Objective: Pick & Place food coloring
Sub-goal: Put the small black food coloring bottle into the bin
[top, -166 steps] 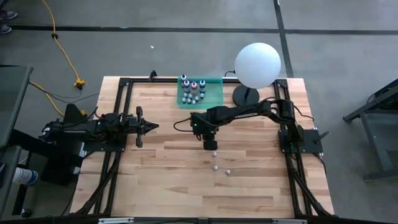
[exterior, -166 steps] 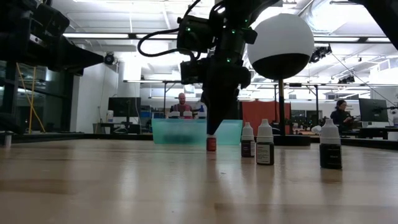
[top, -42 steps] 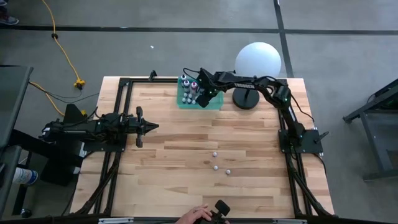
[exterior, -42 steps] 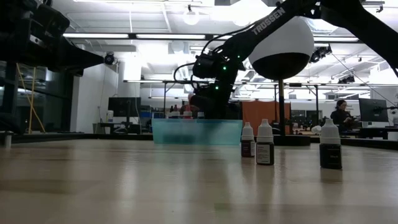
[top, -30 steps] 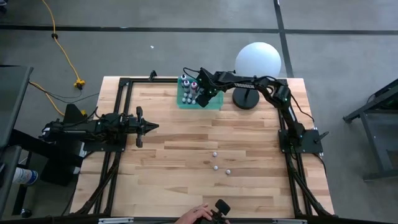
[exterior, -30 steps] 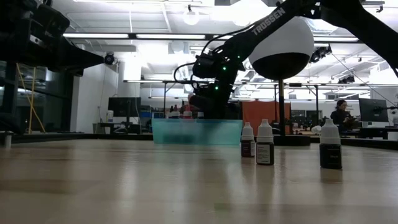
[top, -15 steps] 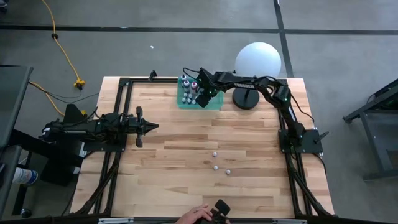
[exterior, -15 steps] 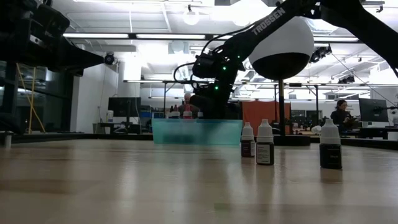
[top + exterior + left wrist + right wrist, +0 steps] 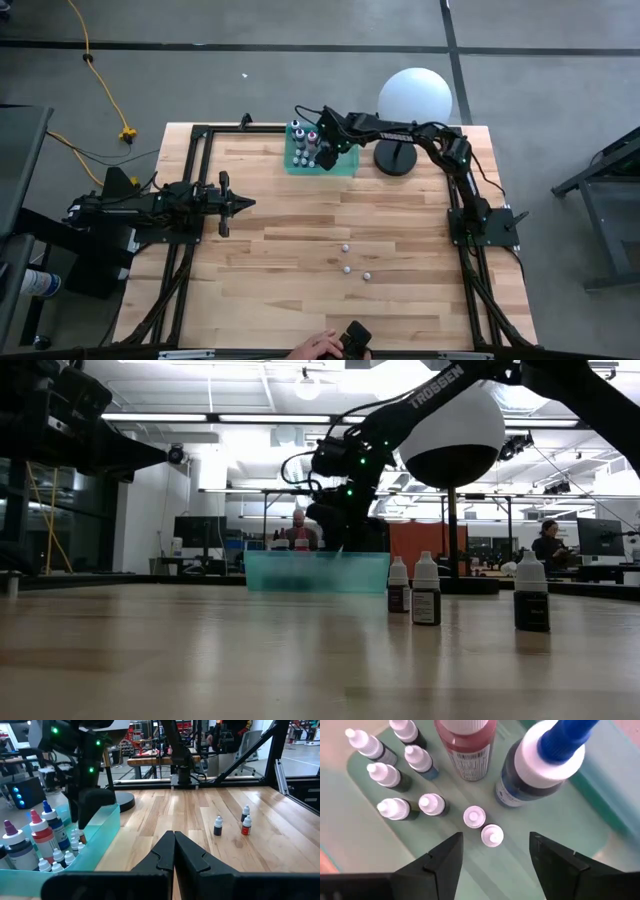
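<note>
The food coloring bottles stand partly in the teal tray (image 9: 340, 163) at the table's far middle and partly on the bare wood. In the tray are small white-capped bottles (image 9: 474, 816) and larger red (image 9: 465, 745) and blue-capped (image 9: 545, 760) ones. Three small bottles (image 9: 347, 269) stand upright on the table's middle, also seen in the low view (image 9: 426, 590). My right gripper (image 9: 495, 842) hangs open over the tray, fingers pointing down on either side of two small caps without touching them. My left gripper (image 9: 173, 840) waits shut at the table's left (image 9: 245, 203).
A big white globe lamp (image 9: 414, 103) on a dark foot (image 9: 395, 157) stands just right of the tray, close to my right arm. A black frame (image 9: 200, 135) runs round the table. A person's hand with a controller (image 9: 340, 345) shows at the near edge.
My right gripper has risen a little above the bottles in the tray. The three bottles on the table have stayed where they were.
</note>
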Robot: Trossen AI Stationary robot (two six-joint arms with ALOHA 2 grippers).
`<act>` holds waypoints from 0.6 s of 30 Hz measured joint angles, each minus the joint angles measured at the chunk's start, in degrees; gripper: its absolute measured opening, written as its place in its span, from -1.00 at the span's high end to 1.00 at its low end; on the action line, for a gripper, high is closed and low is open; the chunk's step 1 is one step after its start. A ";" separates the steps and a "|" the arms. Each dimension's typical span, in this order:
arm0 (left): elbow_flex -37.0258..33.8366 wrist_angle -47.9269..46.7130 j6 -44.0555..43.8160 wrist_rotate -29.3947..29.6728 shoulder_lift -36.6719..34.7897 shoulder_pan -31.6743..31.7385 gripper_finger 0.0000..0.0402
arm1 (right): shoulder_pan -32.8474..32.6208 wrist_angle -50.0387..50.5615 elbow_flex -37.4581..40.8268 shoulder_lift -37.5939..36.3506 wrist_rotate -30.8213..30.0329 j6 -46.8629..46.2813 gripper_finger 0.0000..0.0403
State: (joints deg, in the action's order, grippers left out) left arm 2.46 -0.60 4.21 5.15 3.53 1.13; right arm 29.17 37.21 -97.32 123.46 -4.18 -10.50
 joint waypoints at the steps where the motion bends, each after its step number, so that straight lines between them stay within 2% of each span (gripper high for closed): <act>1: 0.00 0.00 0.00 0.00 -0.01 0.00 1.00 | -0.04 -0.02 0.00 -0.22 -0.06 0.00 -0.07; 18: 0.00 -0.02 0.00 0.00 -0.01 -0.01 1.00 | -4.61 3.94 0.00 -6.91 -0.88 3.19 -0.07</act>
State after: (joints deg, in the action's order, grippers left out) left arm 2.46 -0.61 4.21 5.15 3.52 1.11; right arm 24.56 41.15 -97.32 116.55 -5.06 -7.31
